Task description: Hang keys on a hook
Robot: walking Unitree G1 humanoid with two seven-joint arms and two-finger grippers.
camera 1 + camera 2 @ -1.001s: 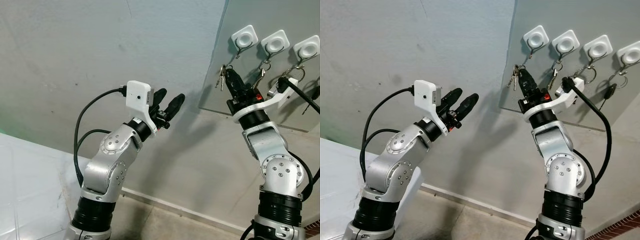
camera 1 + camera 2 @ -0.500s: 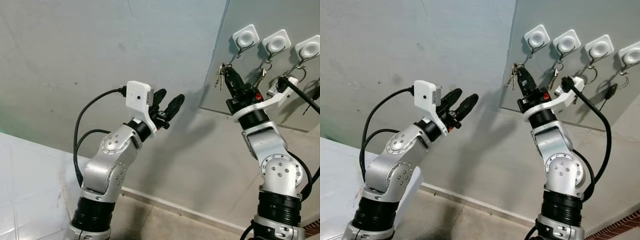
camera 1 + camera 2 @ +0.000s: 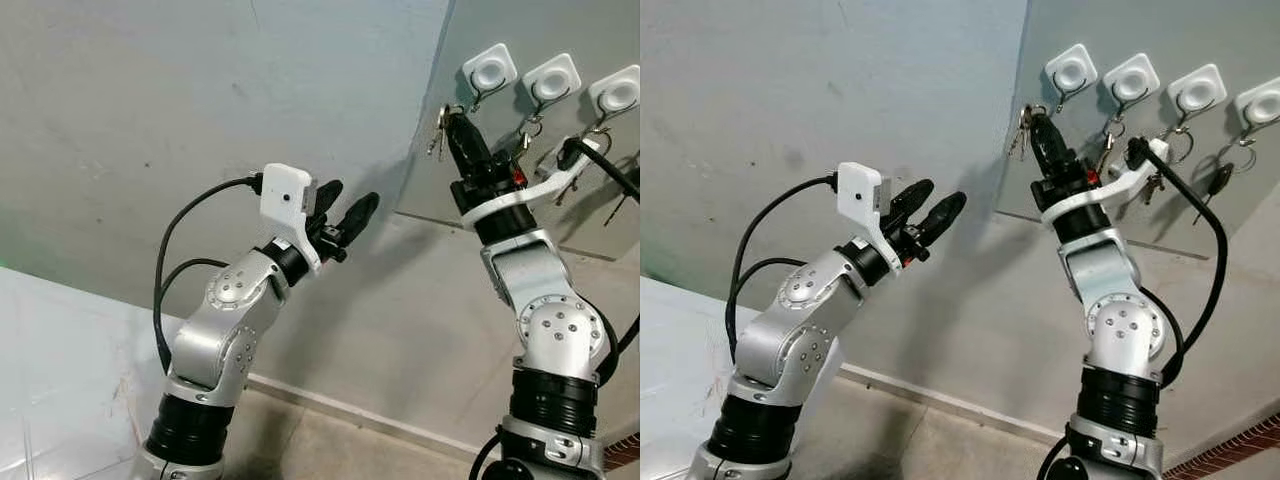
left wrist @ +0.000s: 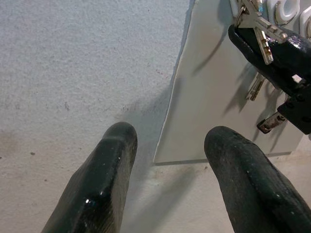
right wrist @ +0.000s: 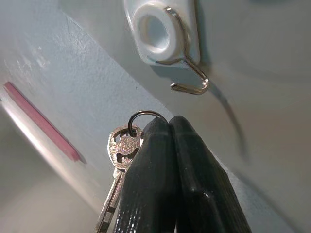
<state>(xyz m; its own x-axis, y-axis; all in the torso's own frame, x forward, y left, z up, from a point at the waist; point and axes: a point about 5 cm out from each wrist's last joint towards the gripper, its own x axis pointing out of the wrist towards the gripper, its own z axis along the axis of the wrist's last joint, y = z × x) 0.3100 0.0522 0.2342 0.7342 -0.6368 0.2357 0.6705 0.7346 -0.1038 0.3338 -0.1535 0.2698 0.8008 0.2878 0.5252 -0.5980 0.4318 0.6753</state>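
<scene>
A bunch of silver keys on a ring hangs from my right gripper, which is shut on the ring. The gripper is raised against the grey board, just below and left of the leftmost white hook. That hook's wire is bare and sits a short way above the ring, not touching it. The keys dangle on the gripper's left side. My left gripper is open and held up near the wall, left of the board, with nothing between its fingers.
The grey board carries a row of white hooks; the second and third hold other keys. My right arm's black cable loops in front of the board. A pale surface lies at lower left.
My right gripper has risen with the keys, closer under the leftmost hook. The left arm has shifted slightly to the right and stays open.
</scene>
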